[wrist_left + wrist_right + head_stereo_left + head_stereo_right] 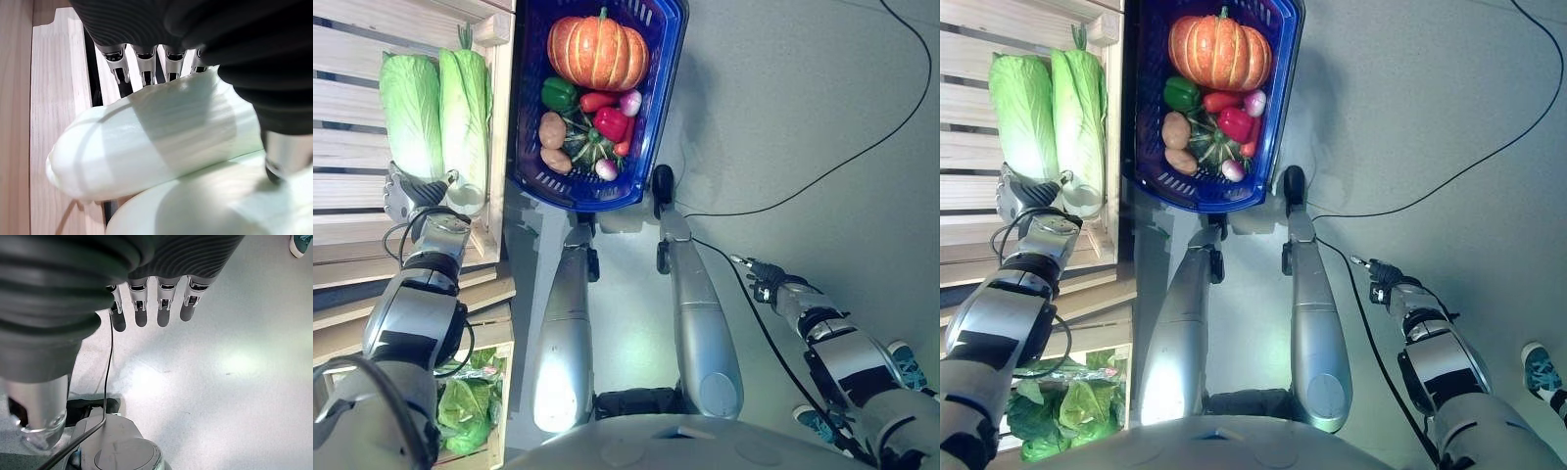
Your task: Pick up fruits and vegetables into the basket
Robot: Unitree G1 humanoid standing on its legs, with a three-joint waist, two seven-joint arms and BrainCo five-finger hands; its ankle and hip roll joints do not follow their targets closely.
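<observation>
A blue basket [578,191] sits beside a wooden shelf [342,59]. It holds an orange pumpkin [597,49], a green pepper [558,93], a red pepper [610,122], potatoes [552,129], a small dark squash [587,147] and pink-white radishes [629,101]. Two pale green cabbages [411,108] [465,98] lie side by side on the shelf. My left hand [411,191] is at their white stem ends, and one cabbage base [146,142] lies right against it. My right hand [769,284] hangs open over the grey floor, its fingers [146,308] straight, holding nothing.
A lower crate [499,338] under the shelf holds leafy greens [465,401]. A person's shoes [906,362] stand on the floor at the right, near my right arm. Grey floor [803,98] stretches to the right of the basket.
</observation>
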